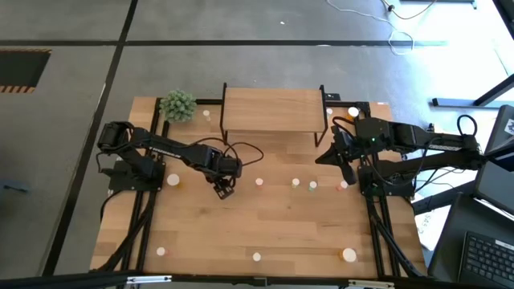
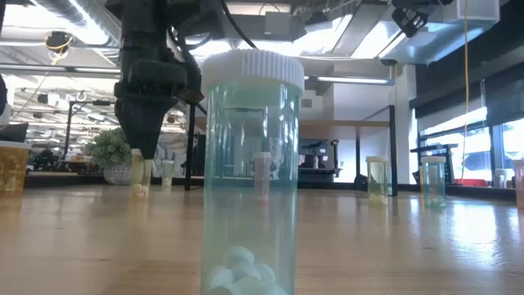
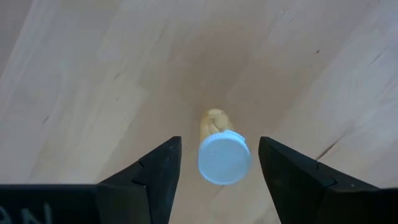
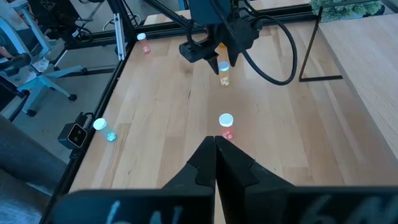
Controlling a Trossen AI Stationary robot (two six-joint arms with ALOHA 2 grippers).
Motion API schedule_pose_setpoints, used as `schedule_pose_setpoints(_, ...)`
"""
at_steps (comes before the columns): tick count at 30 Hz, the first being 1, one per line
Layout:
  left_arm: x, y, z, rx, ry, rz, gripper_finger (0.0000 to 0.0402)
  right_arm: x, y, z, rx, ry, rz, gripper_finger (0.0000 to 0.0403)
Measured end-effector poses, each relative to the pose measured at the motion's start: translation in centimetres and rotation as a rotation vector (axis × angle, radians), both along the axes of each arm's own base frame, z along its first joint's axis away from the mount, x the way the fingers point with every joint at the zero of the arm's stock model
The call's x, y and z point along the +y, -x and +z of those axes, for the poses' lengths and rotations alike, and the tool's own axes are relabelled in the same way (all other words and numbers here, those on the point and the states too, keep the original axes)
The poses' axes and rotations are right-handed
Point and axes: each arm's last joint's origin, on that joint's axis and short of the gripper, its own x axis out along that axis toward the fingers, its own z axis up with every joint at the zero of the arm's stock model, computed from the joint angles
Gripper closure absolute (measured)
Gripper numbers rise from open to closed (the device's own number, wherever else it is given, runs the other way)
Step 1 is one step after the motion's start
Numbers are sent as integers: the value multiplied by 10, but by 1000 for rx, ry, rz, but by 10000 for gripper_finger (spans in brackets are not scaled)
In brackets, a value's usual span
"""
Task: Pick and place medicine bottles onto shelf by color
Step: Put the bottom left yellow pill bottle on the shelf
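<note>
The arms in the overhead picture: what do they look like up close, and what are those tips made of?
Both arms are black, built of jointed segments, with loose black cables looping alongside. The left gripper ends in two dark, flat, wedge-shaped fingers. The right gripper has the same dark tapered fingers. Faint pale lettering shows on each gripper's body, too cut off to read.

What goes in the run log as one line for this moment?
left pincer: open, straddling upright yellow bottle, not gripped | right pincer: shut, empty, waiting at table's right side | shelf: no bottles visible on top
</note>
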Motion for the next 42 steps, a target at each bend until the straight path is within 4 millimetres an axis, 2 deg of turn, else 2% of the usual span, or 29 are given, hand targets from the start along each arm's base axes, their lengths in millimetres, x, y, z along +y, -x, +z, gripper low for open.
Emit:
schedule_pose_setpoints(20, 3, -1, 0, -11, 7, 38, 243, 0, 0, 0, 0, 0, 0, 397)
schedule_pose_setpoints(42, 4, -1, 0, -10, 23, 31, 251, 0, 0, 0, 0, -1, -1, 397)
